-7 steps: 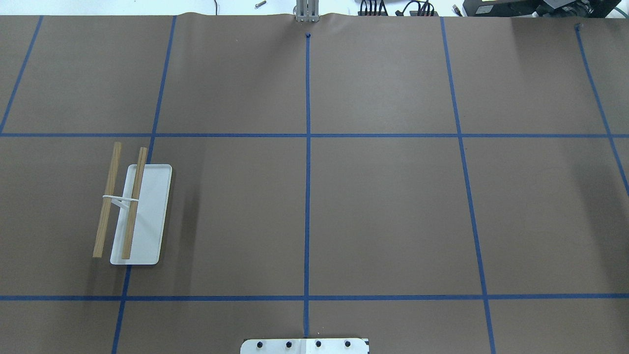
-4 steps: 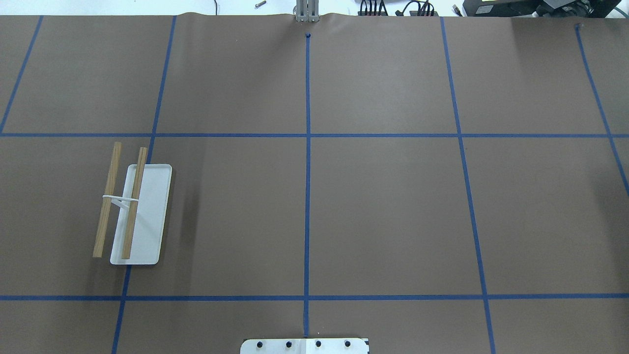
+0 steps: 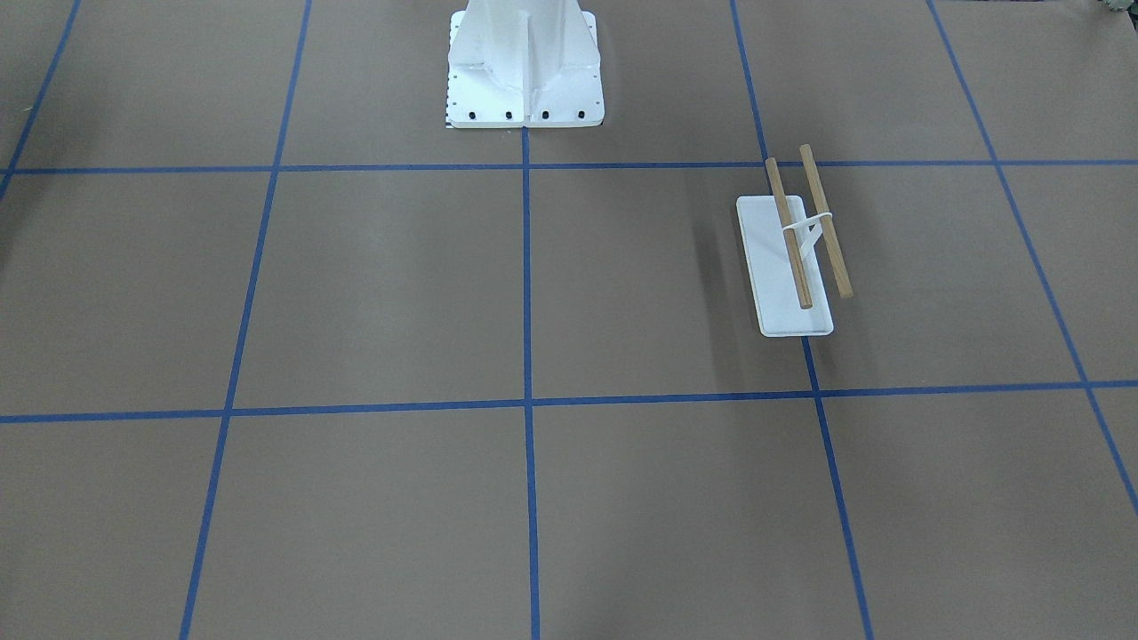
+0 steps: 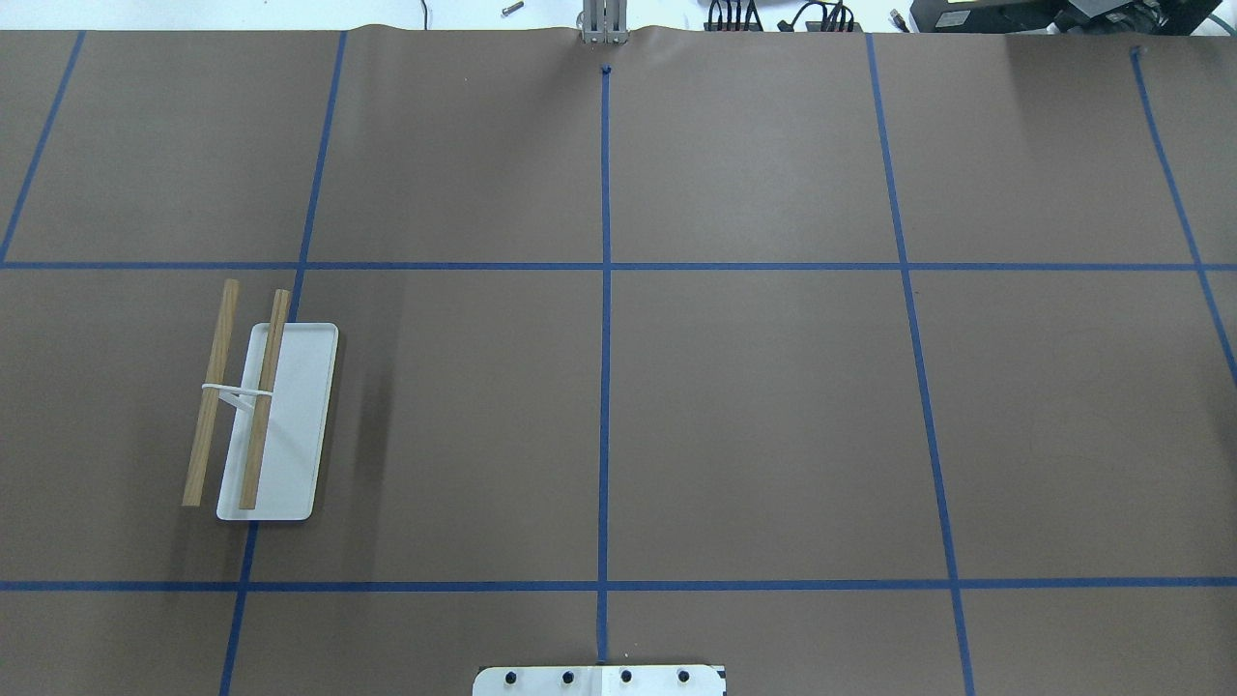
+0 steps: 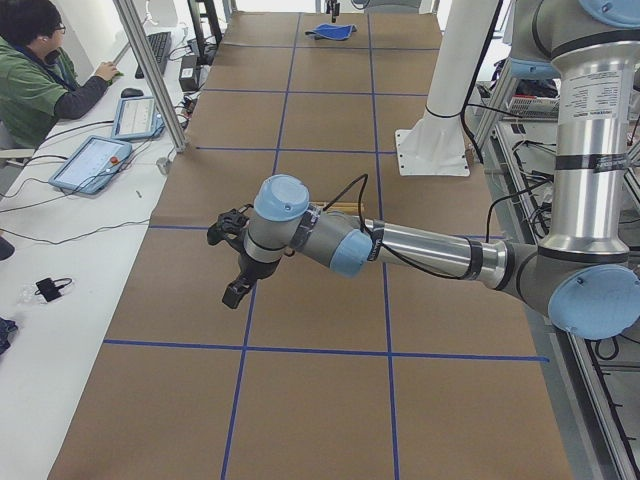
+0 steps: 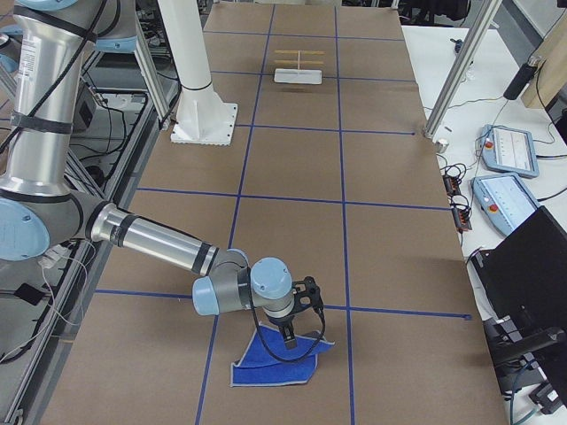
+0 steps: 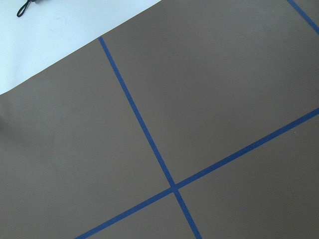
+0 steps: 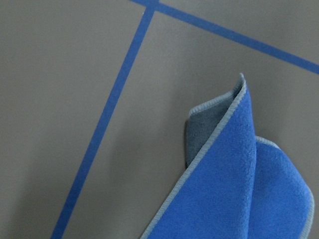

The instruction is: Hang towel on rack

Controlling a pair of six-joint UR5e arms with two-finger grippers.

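In the front-facing view, the rack (image 3: 794, 258) stands to my left of the pedestal (image 3: 524, 62) and a little out from it. Its white base lies flat. Its two wooden dowels are parallel and run lengthwise away from me at a slight slant.

In the overhead view, the rack (image 4: 261, 416) sits left of the pedestal (image 4: 599, 680), with the same long axis.

In the left side view, my left gripper (image 5: 235, 290) hangs over the table, nearer the camera than the pedestal (image 5: 445, 110). I cannot tell how far it is open. The towel (image 5: 332, 31) is a blue patch far beyond the pedestal.

In the right side view, the towel (image 6: 275, 363) lies well apart from the pedestal (image 6: 199, 88), on my right, blue face up. It lies below my right gripper (image 6: 292, 335). That gripper holds nothing. I cannot tell its opening.

The left wrist view shows brown table (image 7: 224, 99) and blue tape (image 7: 144, 129).

In the right wrist view, the towel (image 8: 239, 189) rises in a fold that is royal blue outside and grey inside, with pale edging.
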